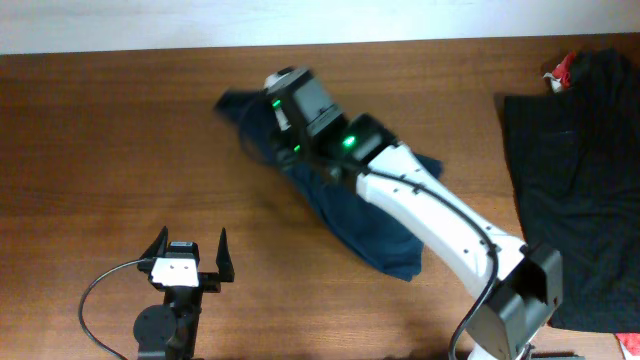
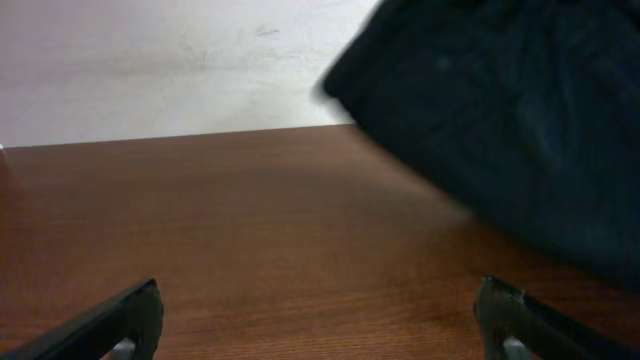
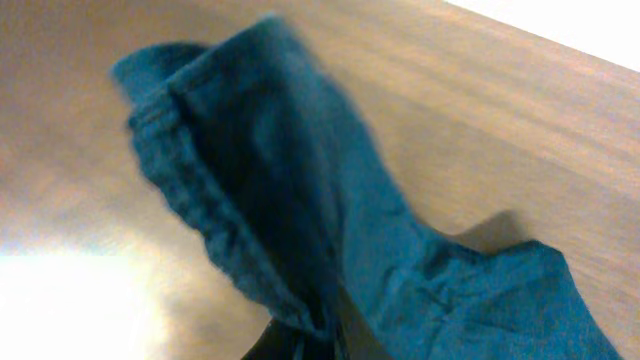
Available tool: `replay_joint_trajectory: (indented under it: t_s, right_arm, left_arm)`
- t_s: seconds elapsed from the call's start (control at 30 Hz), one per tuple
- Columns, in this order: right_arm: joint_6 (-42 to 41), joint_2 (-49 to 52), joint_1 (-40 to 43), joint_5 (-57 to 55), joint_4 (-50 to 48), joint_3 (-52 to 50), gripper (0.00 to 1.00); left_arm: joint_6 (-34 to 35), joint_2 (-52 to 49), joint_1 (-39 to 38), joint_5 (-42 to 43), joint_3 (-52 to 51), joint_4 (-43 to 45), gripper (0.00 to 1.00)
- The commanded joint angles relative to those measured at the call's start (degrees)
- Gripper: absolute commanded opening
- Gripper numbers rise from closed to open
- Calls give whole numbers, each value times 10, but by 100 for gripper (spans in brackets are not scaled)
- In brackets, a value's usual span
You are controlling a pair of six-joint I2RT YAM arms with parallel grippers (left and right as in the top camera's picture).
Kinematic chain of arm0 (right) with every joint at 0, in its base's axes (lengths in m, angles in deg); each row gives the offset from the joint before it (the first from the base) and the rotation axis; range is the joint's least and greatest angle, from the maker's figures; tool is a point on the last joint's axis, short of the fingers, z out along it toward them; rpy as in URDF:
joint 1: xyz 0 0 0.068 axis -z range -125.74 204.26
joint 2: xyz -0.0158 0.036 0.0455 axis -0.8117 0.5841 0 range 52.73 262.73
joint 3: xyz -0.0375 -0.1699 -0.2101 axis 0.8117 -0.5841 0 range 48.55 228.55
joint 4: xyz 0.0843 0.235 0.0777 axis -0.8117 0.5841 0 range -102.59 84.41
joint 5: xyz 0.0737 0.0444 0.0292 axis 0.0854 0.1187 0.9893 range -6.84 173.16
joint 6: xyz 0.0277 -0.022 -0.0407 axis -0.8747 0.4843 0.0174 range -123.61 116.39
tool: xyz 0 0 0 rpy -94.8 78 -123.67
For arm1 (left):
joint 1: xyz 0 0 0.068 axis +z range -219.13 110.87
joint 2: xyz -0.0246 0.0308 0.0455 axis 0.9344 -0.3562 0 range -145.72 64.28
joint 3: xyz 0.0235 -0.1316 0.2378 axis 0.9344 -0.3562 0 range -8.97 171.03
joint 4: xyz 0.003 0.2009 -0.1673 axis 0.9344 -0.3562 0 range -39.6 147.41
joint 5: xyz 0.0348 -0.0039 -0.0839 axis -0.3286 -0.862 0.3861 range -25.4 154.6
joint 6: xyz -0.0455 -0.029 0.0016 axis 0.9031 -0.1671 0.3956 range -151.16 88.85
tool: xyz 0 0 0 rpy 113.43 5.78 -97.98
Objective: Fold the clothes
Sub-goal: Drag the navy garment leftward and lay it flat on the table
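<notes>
Overhead: R arm stretches across bench (image 1: pixel 120 150) centre. Right hand (image 1: pixel 282 92) sits over top-left end of navy shorts (image 1: pixel 370 225), green lights lit on arm. Black garment (image 1: pixel 580 180) lies flat at R edge, red scrap (image 1: pixel 566 68) at its top corner, apart from shorts. Left hand (image 1: pixel 190 255) by front edge, released, fingers spread, holding nothing.
Left wrist: dark fabric upper R, bare wood ahead.
Right wrist: hand clenched on shorts' bunched edge, waistband raised off bench.

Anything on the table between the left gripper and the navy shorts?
Nothing; overhead view shows only bare table between the left gripper and the navy shorts.
</notes>
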Motion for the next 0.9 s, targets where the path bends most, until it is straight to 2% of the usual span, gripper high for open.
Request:
replay_joint_trajectory:
  t_s: [0.0, 0.13, 0.23, 0.33, 0.4, 0.5, 0.6, 0.7, 0.73, 0.87]
  right_arm:
    - [-19, -5, -19, -2, 3, 14, 97]
    - [-19, -54, 37, -2, 105, 20, 99]
    - [-19, -87, 150, -23, 218, 20, 99]
    - [-22, -75, 245, -17, 351, -11, 98]
    - [-49, -67, 289, -11, 334, -85, 99]
    - [-66, -64, 316, 61, 239, -225, 99]
    - [-66, -64, 314, 116, 129, -350, 90]
    - [-66, -64, 315, 114, 80, -401, 88]
    - [-75, -64, 315, 116, 38, -429, 84]
    - [-80, -64, 315, 117, 15, -451, 72]
  left_arm:
    - [6, 2, -3, 2, -2, -2, 99]
    - [6, 2, -3, 2, -2, -2, 99]
    - [6, 2, -3, 2, -2, -2, 99]
    - [6, 2, -3, 2, -2, -2, 99]
    - [6, 2, -3, 2, -2, -2, 99]
    - [6, 2, -3, 2, -2, -2, 99]
    - [6, 2, -3, 2, -2, -2, 99]
    - [6, 2, -3, 2, -2, -2, 99]
    - [6, 2, -3, 2, -2, -2, 99]
    - [6, 2, -3, 2, -2, -2, 99]
